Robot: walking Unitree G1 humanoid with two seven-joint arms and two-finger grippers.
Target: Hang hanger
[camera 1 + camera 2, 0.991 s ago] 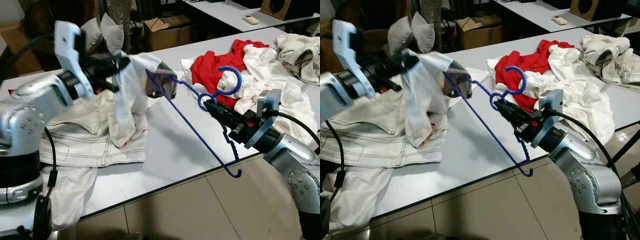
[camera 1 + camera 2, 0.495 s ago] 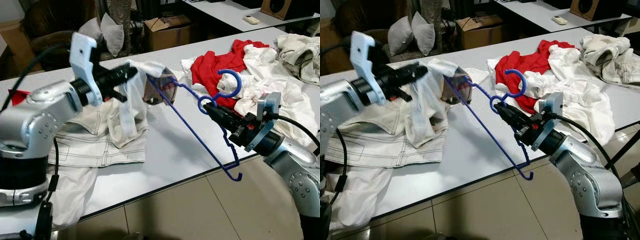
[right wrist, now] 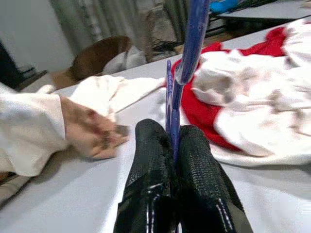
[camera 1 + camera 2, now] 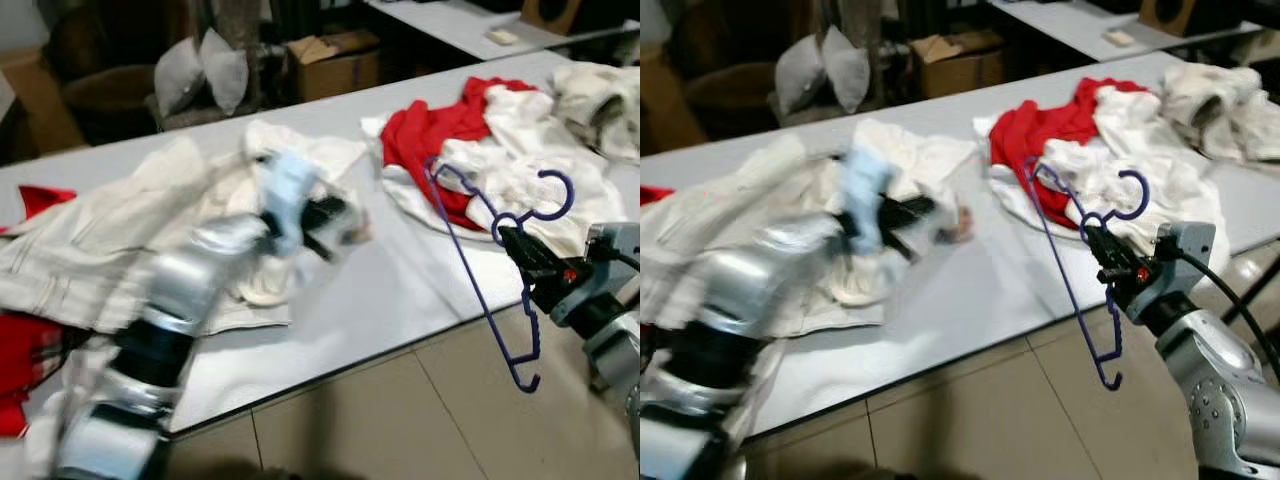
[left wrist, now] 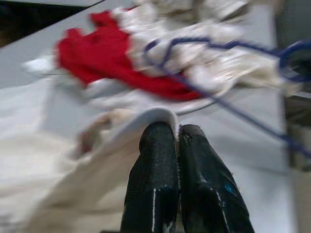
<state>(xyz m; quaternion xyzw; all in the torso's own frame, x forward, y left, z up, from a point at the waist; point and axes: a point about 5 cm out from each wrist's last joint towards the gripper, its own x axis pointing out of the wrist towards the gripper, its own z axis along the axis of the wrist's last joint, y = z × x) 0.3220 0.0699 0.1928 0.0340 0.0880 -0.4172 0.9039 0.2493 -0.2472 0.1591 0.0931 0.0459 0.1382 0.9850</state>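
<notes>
Hanger (image 4: 487, 262), blue wire, held upright at right of frame, past table (image 4: 400, 290) edge, its neck clenched between fingers of right gripper (image 4: 510, 240). Left gripper (image 4: 345, 225), blurred, mid-frame over tabletop, fingers pinched on fold of white garment (image 5: 112, 145). Red shirt (image 4: 440, 135) and white clothes (image 4: 520, 160) heaped upper right. Cardboard box (image 4: 335, 60) beyond table; contents indiscernible.
</notes>
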